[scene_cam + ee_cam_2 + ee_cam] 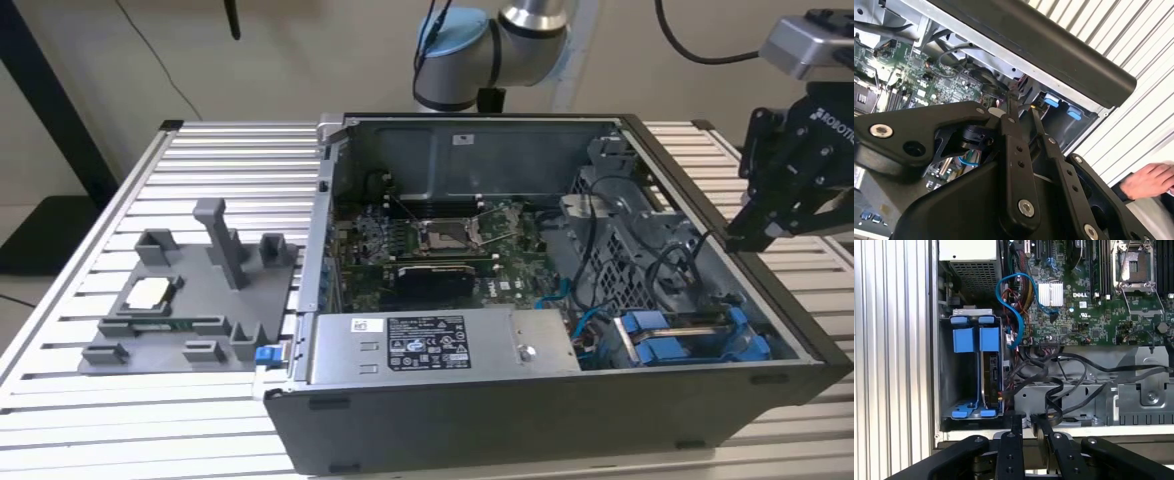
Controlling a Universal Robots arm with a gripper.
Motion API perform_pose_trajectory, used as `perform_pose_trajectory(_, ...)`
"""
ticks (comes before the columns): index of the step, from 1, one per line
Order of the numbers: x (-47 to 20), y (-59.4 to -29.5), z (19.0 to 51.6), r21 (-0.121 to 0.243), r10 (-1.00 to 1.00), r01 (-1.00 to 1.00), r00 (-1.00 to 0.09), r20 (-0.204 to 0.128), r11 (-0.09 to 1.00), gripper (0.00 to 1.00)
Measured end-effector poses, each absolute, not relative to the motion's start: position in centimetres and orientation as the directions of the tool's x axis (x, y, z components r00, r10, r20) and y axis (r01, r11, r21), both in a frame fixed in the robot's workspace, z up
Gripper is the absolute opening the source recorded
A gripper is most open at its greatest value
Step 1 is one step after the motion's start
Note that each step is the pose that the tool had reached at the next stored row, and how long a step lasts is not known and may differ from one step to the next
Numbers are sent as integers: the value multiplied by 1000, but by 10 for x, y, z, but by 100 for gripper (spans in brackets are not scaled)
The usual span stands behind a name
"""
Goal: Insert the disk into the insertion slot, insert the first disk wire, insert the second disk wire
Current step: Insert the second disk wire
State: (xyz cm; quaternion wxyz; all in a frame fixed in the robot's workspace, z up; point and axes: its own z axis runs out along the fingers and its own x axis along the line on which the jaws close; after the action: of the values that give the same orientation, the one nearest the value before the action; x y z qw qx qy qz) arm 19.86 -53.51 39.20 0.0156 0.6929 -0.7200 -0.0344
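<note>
In the exterior view the black gripper (747,235) hangs at the exterior view's right, just outside the open grey PC case (534,420). The case's silver power-supply box (441,345) bears a white printed label. In the second wrist view its fingers (1013,150) are part open on nothing, and a person's hand (1149,180) shows over the ribbed metal table (1134,45). In the first wrist view the disk (990,372) stands edge-on, blue-framed, inside the sheet-metal insertion slot (949,375), beside the green motherboard (1089,305).

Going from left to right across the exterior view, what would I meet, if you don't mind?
Grey parts fixture → silver power-supply box → blue drive carriers → gripper.
</note>
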Motion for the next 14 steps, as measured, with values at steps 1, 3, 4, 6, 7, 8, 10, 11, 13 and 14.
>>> perform_pose_trajectory(1, 199, -535, 392, 71, -999, -997, -39, -25, 37, 27)
perform_pose_trajectory(3, 199, -535, 392, 71, -999, -997, -39, -25, 37, 27)
perform_pose_trajectory(4, 199, -535, 392, 71, -999, -997, -39, -25, 37, 27)
perform_pose_trajectory(6, 199, -535, 392, 71, -999, -997, -39, -25, 37, 27)
perform_pose_trajectory(7, 200, -535, 392, 71, -999, -997, -39, -25, 37, 27)
perform_pose_trajectory(8, 200, -535, 392, 71, -999, -997, -39, -25, 37, 27)
perform_pose_trajectory(10, 201, -535, 392, 71, -999, -997, -39, -25, 37, 27)
perform_pose_trajectory(11, 201, -535, 392, 71, -999, -997, -39, -25, 37, 27)
perform_pose_trajectory(13, 202, -535, 392, 71, -999, -997, -39, -25, 37, 27)
perform_pose_trajectory(14, 203, -535, 392, 71, -999, -997, -39, -25, 37, 27)
